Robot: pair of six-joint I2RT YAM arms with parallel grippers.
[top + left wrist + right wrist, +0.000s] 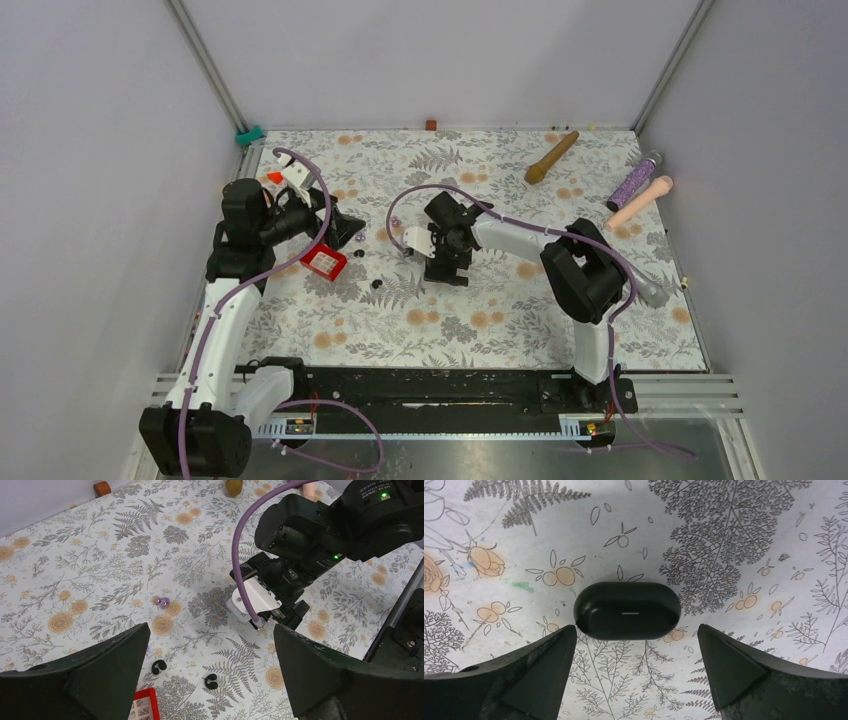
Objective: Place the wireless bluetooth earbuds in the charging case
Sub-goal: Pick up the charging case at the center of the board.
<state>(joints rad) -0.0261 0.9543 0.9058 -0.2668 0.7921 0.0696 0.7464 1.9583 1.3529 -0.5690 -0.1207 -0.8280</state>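
L jaws: wide open, empty, above blk earbuds [159, 666] & purple earbuds [162, 601] on table [75, 555] | R jaws: wide open, empty, above shut blk charging case [628, 611] | print on R arm unreadable

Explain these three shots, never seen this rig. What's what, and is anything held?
Two robot arms, the left arm and right arm, stand side by side at the near edge. The wide picture looks down from above and behind them. The other two come from a camera on each wrist; the dark wedges at the bottom are that arm's own fingers. On the floral cloth lie a red tray, two black buds, pale purple buds and a closed black case. The left gripper is open, facing the buds. The right gripper is open over the case. Nothing is held.
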